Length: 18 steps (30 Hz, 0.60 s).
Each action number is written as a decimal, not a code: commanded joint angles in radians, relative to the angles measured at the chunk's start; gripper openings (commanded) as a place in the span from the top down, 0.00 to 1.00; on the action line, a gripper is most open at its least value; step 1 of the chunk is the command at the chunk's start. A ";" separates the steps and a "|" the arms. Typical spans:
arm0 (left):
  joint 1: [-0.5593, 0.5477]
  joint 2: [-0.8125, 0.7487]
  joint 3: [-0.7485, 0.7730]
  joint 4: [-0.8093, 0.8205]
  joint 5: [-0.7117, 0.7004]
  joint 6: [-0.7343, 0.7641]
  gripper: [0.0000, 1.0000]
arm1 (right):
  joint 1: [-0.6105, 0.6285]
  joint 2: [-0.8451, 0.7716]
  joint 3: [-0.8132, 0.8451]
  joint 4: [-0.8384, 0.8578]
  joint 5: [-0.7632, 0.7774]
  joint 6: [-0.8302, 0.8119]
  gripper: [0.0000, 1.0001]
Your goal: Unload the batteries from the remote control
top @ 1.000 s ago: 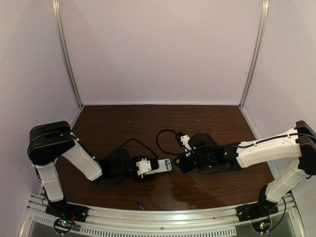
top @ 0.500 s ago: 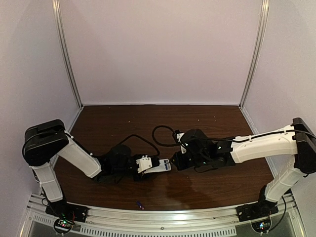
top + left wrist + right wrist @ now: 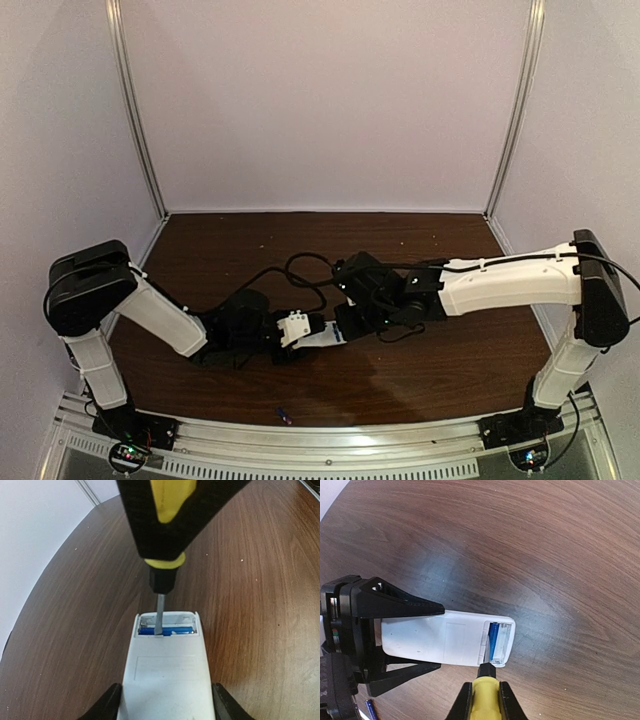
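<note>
Leftward since the earlier frame, the right gripper [image 3: 482, 692] has been brought to the remote control [image 3: 167, 675], its fingers clamped tight on a yellow-handled screwdriver [image 3: 162, 577]. The tip is set in the open compartment (one blue battery [image 3: 167, 630] is seen inside). The remote control is gripped between the half-spread fingers of the left gripper [image 3: 167, 705], near the middle of the table [image 3: 260, 605].

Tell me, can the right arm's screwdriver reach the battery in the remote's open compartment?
Probably yes. The compartment is uncovered, and the screwdriver in the right gripper has its tip at the blue battery. The left gripper clamps the remote at the opposite end, clear of the opening.
</note>
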 commanded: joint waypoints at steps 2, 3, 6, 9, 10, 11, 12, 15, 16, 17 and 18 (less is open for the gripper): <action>-0.031 -0.030 0.051 0.080 0.119 0.025 1.00 | 0.021 0.113 0.060 -0.109 -0.034 -0.042 1.00; -0.031 -0.030 0.051 0.080 0.118 0.025 1.00 | 0.023 0.118 0.070 -0.117 -0.032 -0.045 1.00; -0.030 -0.029 0.051 0.080 0.113 0.026 1.00 | 0.024 0.121 0.082 -0.117 -0.038 -0.047 1.00; -0.031 -0.028 0.054 0.079 0.115 0.024 1.00 | 0.030 0.135 0.108 -0.131 -0.030 -0.047 1.00; -0.029 -0.028 0.054 0.078 0.117 0.023 1.00 | 0.035 0.149 0.126 -0.150 -0.011 -0.045 1.00; -0.030 -0.027 0.056 0.077 0.118 0.022 1.00 | 0.042 0.167 0.150 -0.192 0.015 -0.039 1.00; -0.030 -0.028 0.057 0.075 0.118 0.022 1.00 | 0.048 0.189 0.175 -0.217 0.031 -0.036 1.00; -0.031 -0.028 0.059 0.071 0.112 0.022 1.00 | 0.058 0.236 0.210 -0.258 0.075 -0.018 1.00; -0.029 -0.027 0.059 0.069 0.110 0.021 1.00 | 0.060 0.248 0.219 -0.270 0.099 -0.009 1.00; -0.030 -0.028 0.060 0.068 0.110 0.021 1.00 | 0.061 0.254 0.221 -0.275 0.110 -0.002 1.00; -0.030 -0.027 0.060 0.067 0.110 0.021 1.00 | 0.060 0.259 0.221 -0.278 0.115 0.004 1.00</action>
